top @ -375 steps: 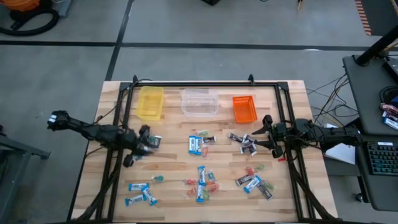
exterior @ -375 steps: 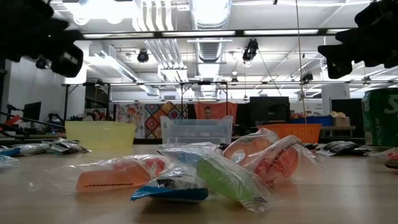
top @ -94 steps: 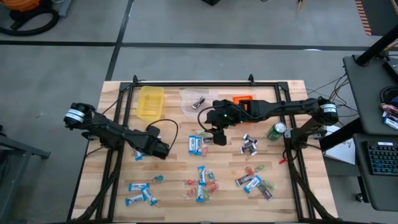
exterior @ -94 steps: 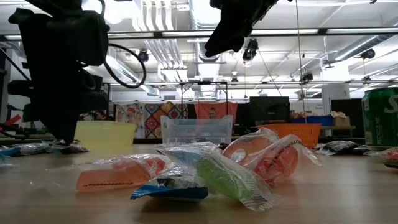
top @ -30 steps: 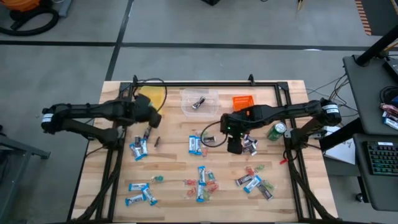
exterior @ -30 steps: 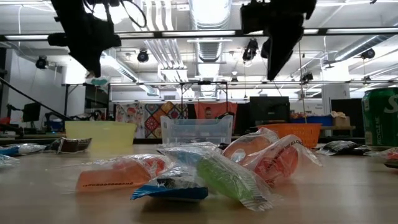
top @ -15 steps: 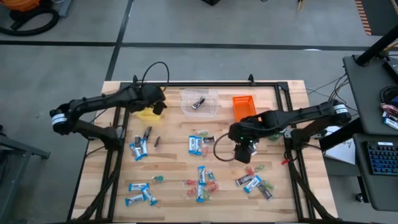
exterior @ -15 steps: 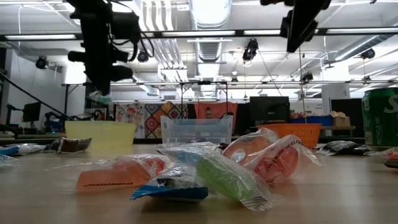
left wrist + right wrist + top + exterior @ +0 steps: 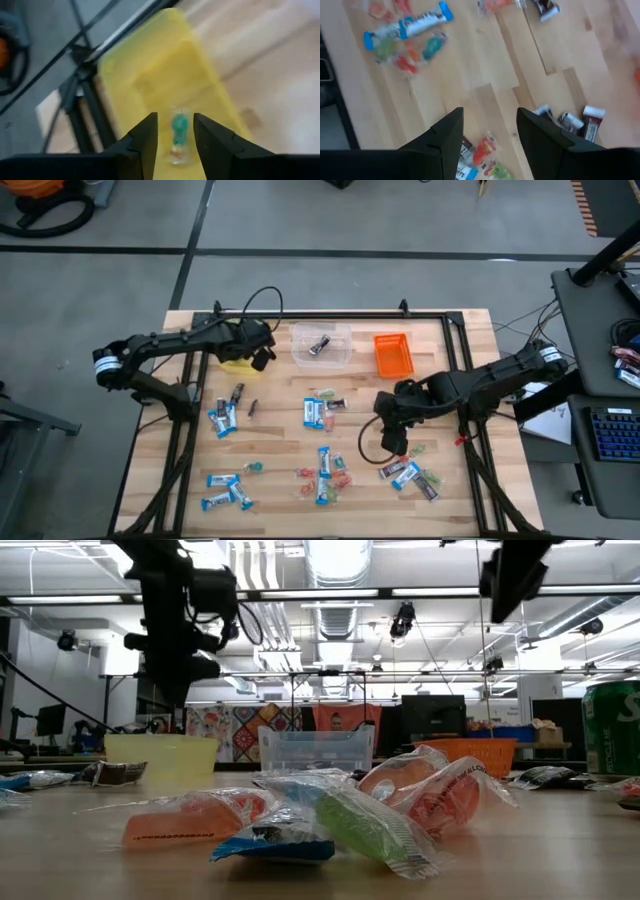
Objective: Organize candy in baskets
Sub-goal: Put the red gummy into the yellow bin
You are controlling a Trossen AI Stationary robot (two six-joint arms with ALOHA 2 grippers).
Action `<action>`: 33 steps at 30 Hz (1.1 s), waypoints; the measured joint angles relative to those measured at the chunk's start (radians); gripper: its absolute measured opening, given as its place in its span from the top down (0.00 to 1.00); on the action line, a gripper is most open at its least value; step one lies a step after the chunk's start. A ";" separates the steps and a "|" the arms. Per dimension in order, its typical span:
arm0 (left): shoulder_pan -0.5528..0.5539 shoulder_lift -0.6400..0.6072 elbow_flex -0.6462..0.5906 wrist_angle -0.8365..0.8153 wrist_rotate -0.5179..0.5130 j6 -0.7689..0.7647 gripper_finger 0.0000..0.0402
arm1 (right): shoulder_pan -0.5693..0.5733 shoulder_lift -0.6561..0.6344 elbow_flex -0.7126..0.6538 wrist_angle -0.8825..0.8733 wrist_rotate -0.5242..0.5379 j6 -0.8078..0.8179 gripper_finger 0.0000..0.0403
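My left gripper (image 9: 258,350) (image 9: 175,131) hangs open over the yellow basket (image 9: 238,345) (image 9: 165,85). A small green wrapped candy (image 9: 178,131) shows between its fingers without touching them, against the basket's floor. My right gripper (image 9: 392,442) (image 9: 490,122) is open and empty above bare wood, with red, green and blue-and-white pieces (image 9: 405,470) (image 9: 405,31) nearby on the table. The clear basket (image 9: 321,345) holds one dark piece (image 9: 320,343). The orange basket (image 9: 393,355) stands to its right. More candy (image 9: 322,465) lies scattered on the table.
Blue-and-white bars lie at the table's left (image 9: 222,420), centre (image 9: 315,412) and near left (image 9: 225,490). Dark wrapped pieces (image 9: 572,121) lie beside my right arm. A green can (image 9: 610,730) stands at the right. A black frame (image 9: 320,314) borders the far edge.
My left gripper has moved toward the far edge and is still moving over the yellow basket; the green piece that hung under it has come away from it. My right gripper has swung from beside the dark pieces toward the near edge and the left.
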 joint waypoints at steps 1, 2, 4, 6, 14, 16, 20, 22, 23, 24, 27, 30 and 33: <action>-0.024 -0.012 0.000 0.003 0.013 -0.006 0.73 | 0.007 0.000 -0.013 0.000 0.007 0.026 0.56; -0.053 -0.025 0.000 0.004 0.021 -0.015 0.73 | 0.013 0.000 -0.027 0.000 0.012 0.055 0.56; -0.126 -0.051 0.000 0.013 0.026 -0.035 0.73 | 0.021 0.000 -0.056 0.000 0.015 0.115 0.56; -0.215 -0.077 0.000 0.045 0.027 -0.052 0.74 | 0.026 0.000 -0.088 0.000 0.015 0.175 0.56; -0.616 -0.089 0.000 0.317 0.032 -0.004 0.77 | 0.077 0.000 -0.232 0.000 -0.010 -0.003 0.56; -0.701 -0.069 0.000 0.398 0.030 0.022 0.77 | 0.096 0.000 -0.274 -0.001 0.016 -0.074 0.56; -0.827 -0.028 0.000 0.537 -0.026 0.039 0.77 | 0.104 0.001 -0.340 0.000 0.117 -0.089 0.56; -0.865 -0.006 0.000 0.580 -0.062 0.039 0.77 | 0.103 0.001 -0.360 0.003 0.149 -0.089 0.56; -0.877 0.002 0.000 0.589 -0.070 0.039 0.77 | 0.103 0.001 -0.367 0.009 0.159 -0.090 0.56; -0.886 0.011 0.000 0.591 -0.076 0.039 0.77 | 0.102 0.001 -0.372 0.014 0.165 -0.090 0.56; -0.901 0.046 0.000 0.594 -0.088 0.039 0.77 | 0.102 0.001 -0.384 0.042 0.166 -0.095 0.56; -0.902 0.083 0.000 0.593 -0.088 0.039 0.77 | 0.106 0.001 -0.390 0.120 0.095 -0.109 0.56; -0.902 0.112 0.000 0.600 -0.088 0.033 0.77 | 0.132 0.002 -0.394 0.230 0.002 -0.138 0.56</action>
